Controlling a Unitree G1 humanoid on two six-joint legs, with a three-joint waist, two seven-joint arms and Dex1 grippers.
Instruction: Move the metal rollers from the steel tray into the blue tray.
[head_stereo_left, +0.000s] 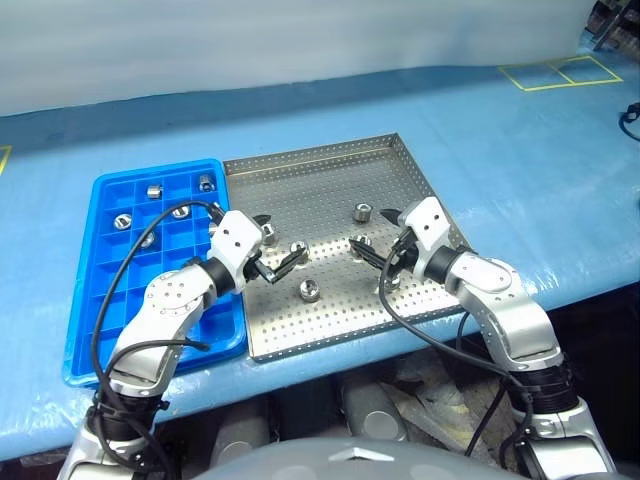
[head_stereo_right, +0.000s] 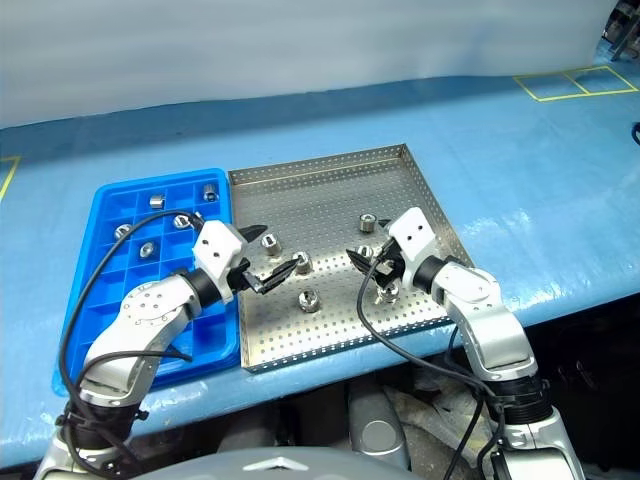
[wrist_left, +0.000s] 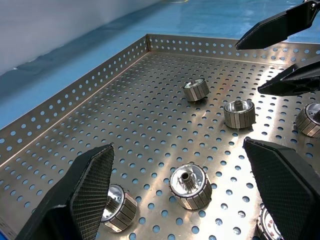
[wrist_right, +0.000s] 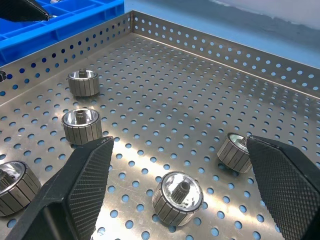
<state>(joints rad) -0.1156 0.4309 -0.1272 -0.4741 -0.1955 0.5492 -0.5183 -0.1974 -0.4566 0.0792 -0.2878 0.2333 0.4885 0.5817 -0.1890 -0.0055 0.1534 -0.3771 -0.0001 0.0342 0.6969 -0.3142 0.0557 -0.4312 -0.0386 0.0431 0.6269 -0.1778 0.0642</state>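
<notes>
The left gripper (head_stereo_left: 277, 252) hangs low over the near left part of the steel tray (head_stereo_left: 330, 170), its two black fingers spread wide and clamping nothing. In its wrist view one roller (wrist_left: 190, 186) stands on end between the fingers, untouched — so the spread looks like a line-up for a pick, not a grip. The right gripper (head_stereo_left: 378, 250) mirrors it from the other side, jaws likewise wide apart and empty, angled inward over the tray's near right part; its wrist view shows another roller (wrist_right: 177, 197) framed between the fingers and clear of both.

Both claws point toward the tray's middle, probably because that is where the loose metal rollers (head_stereo_right: 301, 263) sit. About six of them are scattered across the near half of the perforated floor, each apart from its neighbours, most standing on an end face, one or two seemingly tipped on their sides. Spacing like that should leave room for a finger on either side of a roller.

The blue tray (head_stereo_left: 102, 300) lies alongside the steel tray's left edge — rims touching or very nearly. Six rollers (head_stereo_left: 156, 190) already occupy separate cells in its far rows; the near cells are bare. The job looks roughly half done, with a descent and close the likely next step.
</notes>
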